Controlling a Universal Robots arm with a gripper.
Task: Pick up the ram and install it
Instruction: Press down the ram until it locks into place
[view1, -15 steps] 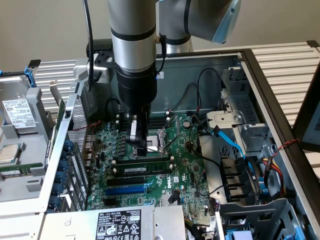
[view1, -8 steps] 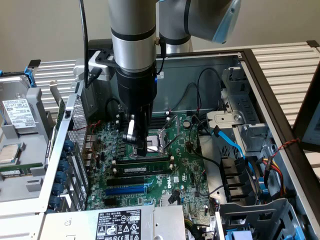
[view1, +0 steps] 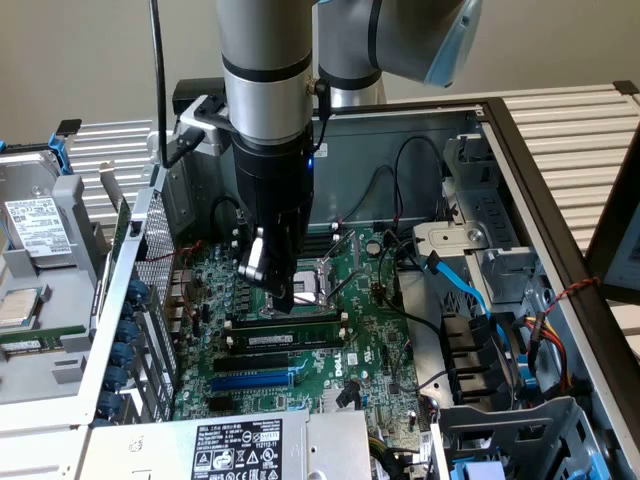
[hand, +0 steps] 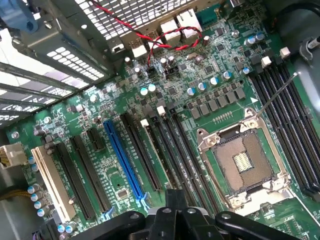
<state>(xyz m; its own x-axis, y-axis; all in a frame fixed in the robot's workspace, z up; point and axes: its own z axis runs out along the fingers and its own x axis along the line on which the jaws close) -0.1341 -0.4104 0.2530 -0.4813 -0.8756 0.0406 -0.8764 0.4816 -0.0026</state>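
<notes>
Fingers (view1: 283, 292) are held shut just above the ram (view1: 290, 322), seated in its slot on the motherboard (view1: 370, 350), seemingly pressing it home.

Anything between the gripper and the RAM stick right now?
Nothing visible. The shut gripper hangs just above the ram, which stands on edge in a slot on the motherboard. No cable crosses the gap between them. Whether they touch I cannot tell.
</notes>
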